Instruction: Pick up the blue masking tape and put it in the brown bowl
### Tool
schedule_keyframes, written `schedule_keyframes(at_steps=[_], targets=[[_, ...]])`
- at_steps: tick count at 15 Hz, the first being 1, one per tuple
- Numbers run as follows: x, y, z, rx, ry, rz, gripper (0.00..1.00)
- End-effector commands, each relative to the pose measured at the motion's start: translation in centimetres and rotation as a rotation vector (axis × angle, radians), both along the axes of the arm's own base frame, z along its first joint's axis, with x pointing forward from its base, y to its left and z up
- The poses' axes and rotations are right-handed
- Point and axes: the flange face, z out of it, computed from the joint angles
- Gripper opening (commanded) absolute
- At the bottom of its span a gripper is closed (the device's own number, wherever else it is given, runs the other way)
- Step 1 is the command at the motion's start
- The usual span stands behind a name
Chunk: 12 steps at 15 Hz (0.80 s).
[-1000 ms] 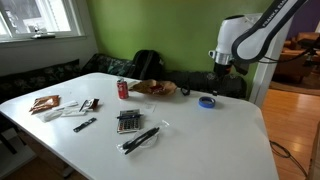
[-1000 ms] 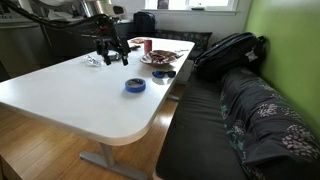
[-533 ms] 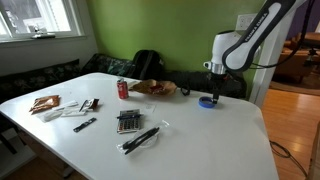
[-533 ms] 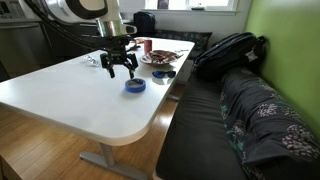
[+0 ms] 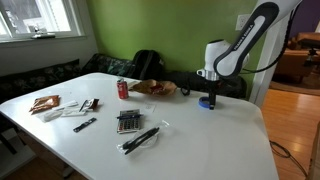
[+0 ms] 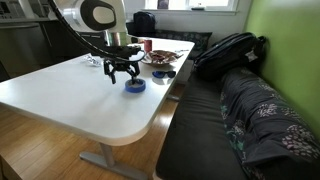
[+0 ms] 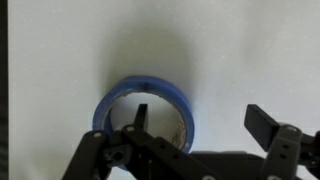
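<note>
The blue masking tape (image 5: 206,102) lies flat on the white table near its far end, and also shows in an exterior view (image 6: 134,86). In the wrist view the tape (image 7: 113,97) is a blue ring directly under the jaws. My gripper (image 7: 200,115) is open and empty. One finger sits over the ring's hollow centre and the other is outside the ring. In both exterior views the gripper (image 5: 211,92) (image 6: 122,76) hangs low, just above the tape. The brown bowl (image 5: 153,90) (image 6: 165,57) stands further along the table with items in it.
A red soda can (image 5: 123,89) stands next to the bowl. A calculator (image 5: 128,121), pens and packets (image 5: 45,104) lie across the table. A black backpack (image 6: 228,52) rests on the bench by the table edge (image 6: 160,105).
The arm has moved toward the tape and come down, so the open jaws now straddle one side of the ring. The tape has not moved.
</note>
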Motion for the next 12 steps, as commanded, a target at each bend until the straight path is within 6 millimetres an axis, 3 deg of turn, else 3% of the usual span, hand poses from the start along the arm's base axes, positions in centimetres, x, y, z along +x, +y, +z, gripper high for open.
schedule_keyframes(at_steps=[1, 10, 12], targets=[[0.7, 0.1, -0.7, 0.022, 0.032, 0.042, 0.74], [1.1, 0.0, -0.1, 0.005, 0.003, 0.041, 0.06], [0.6, 0.2, 1.0, 0.011, -0.033, 0.033, 0.00]])
